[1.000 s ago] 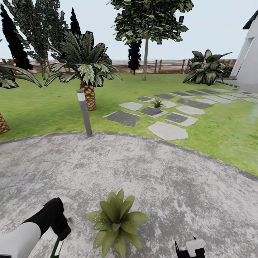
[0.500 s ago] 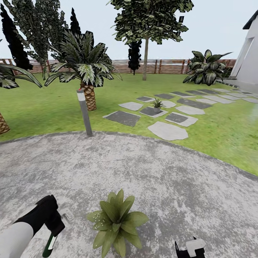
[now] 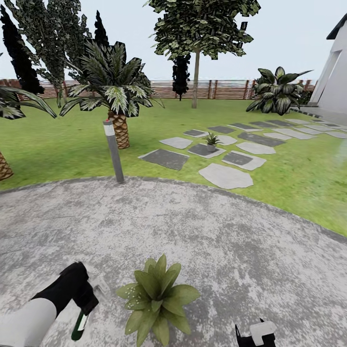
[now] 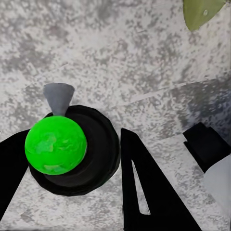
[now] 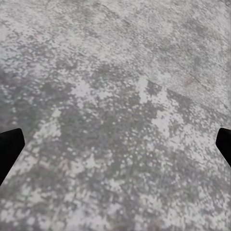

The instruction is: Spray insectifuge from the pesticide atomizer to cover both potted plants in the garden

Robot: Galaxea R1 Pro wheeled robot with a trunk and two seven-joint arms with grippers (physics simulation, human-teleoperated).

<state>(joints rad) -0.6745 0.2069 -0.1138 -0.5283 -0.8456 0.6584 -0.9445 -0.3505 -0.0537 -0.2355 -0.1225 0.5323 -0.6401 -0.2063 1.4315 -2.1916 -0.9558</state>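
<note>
On the round grey mottled patio (image 3: 202, 231) the left gripper (image 3: 86, 301), at about seven o'clock in the head view, is closed around one slim dark-green spray bottle with a pale label (image 3: 79, 325), which hangs tilted below the black fingers, its white trigger head (image 3: 99, 286) poking out toward the plant. In the left wrist view the bottle (image 4: 56, 143) is seen end-on as a bright green round shape against a black disc, with a grey nozzle cone (image 4: 58, 97) beyond it and one black finger (image 4: 144, 192) on each side.

Two potted plants can be counted. One rosette of pointed green leaves (image 3: 156, 299) stands on the patio at six o'clock, just beside the bottle; its pot is hidden under the leaves. The second small rosette in a pale grey pot (image 3: 211, 142) sits well apart at one o'clock, on one of the flat grey stepping stones (image 3: 225, 176) that run across the green lawn (image 3: 58, 144).

The right gripper (image 3: 255, 335) shows at five o'clock. In the right wrist view its two black fingertips (image 5: 9, 149) sit at opposite edges, spread wide over bare patio (image 5: 115, 120), holding nothing.

One grey bollard post (image 3: 113, 152) stands at the patio's edge at eleven o'clock, before a palm (image 3: 113, 91). A slatted brown wooden fence (image 3: 226, 89) closes the far side.
</note>
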